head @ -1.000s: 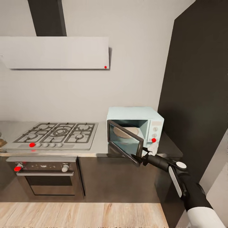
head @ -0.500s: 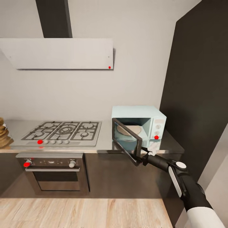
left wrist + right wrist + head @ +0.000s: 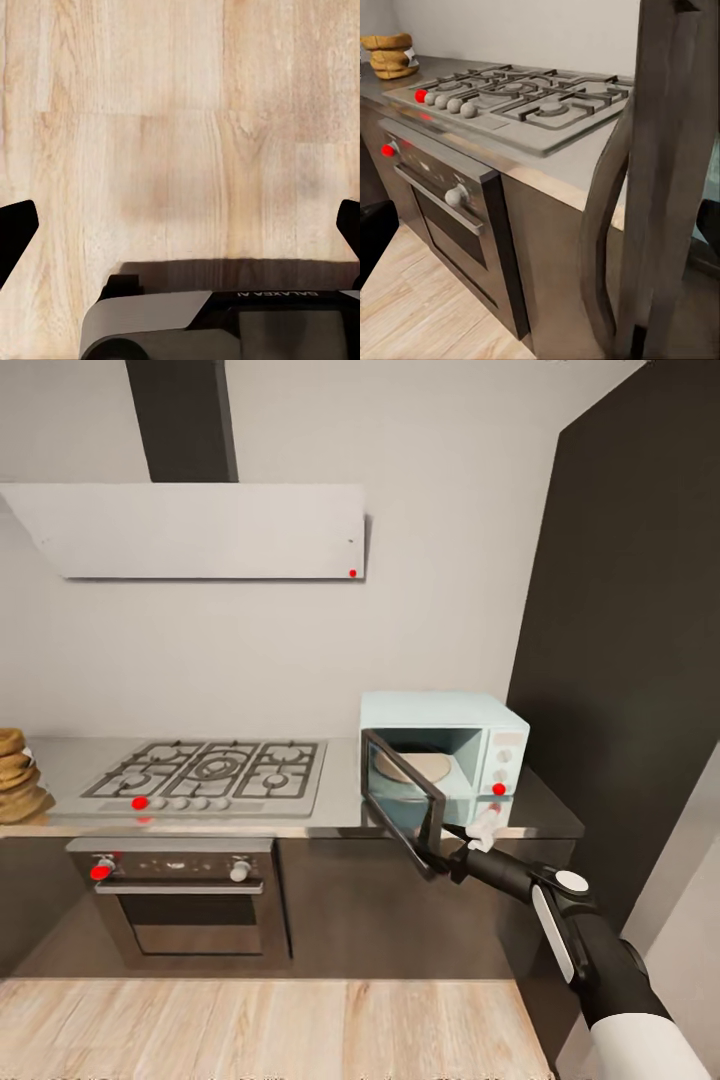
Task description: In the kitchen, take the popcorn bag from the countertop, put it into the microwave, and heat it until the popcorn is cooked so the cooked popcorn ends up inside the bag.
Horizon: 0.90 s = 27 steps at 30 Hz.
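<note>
A: At the right end of the kitchen surface (image 3: 340, 822), the microwave (image 3: 445, 755) is pictured with its dark glass door (image 3: 405, 802) swung partly open. The right hand (image 3: 447, 853) is seen at the door's free edge; that edge is not actually clamped, as the fingers are spread wide around the door frame.

B: And the left hand (image 3: 180, 232)?

A: It is pointed at the plank floor (image 3: 180, 120), its fingers spread wide, with nothing held.

B: Where is the popcorn bag (image 3: 18, 775)?

A: A tan ridged stack, judged to be the bag, is seen at the far left of the surface, beyond the gas hob (image 3: 205, 772) and well apart from the microwave. It is untouched.

B: What could be spoiled from here?

A: The door is only partway open. If it is left too soon, the opening may be left too narrow for the bag. If it is pulled too hard, the light microwave could be dragged toward the surface's front edge. A slip off the thin door edge is also possible, since the fingers are not closed on it.
</note>
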Tool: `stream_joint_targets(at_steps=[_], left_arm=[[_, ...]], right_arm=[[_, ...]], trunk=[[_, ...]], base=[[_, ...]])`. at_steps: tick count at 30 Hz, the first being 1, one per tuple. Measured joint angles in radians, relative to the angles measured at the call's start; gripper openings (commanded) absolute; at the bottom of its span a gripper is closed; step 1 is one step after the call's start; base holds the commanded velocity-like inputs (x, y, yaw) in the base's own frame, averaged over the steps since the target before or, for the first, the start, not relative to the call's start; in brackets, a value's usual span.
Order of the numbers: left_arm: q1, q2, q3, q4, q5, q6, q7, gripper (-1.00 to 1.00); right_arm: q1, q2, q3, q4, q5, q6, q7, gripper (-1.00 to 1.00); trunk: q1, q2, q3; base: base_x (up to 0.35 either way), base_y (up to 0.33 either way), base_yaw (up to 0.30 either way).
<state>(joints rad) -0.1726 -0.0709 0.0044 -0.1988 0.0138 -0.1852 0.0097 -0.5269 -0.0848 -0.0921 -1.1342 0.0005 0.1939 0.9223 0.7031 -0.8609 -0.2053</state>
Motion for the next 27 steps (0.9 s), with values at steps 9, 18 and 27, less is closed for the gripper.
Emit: stream_joint_targets(at_steps=[9,18,27], left_arm=[[0.000,0.000,0.000,0.000,0.000,0.000,0.000,1.00],[0.000,-0.001,0.000,0.000,0.000,0.000,0.000,1.00],[0.000,-0.001,0.000,0.000,0.000,0.000,0.000,1.00]], right_arm=[[0.000,0.001,0.001,0.000,0.000,0.000,0.000,1.00],[0.000,0.001,0.002,0.000,0.000,0.001,0.000,1.00],[0.000,0.001,0.002,-0.001,0.000,0.001,0.001,1.00]], trunk=[[0.000,0.000,0.000],[0.000,0.000,0.000],[0.000,0.000,0.000]], base=[[-0.106,0.119,0.000],[-0.005,-0.013,0.000],[-0.001,-0.177,0.000]])
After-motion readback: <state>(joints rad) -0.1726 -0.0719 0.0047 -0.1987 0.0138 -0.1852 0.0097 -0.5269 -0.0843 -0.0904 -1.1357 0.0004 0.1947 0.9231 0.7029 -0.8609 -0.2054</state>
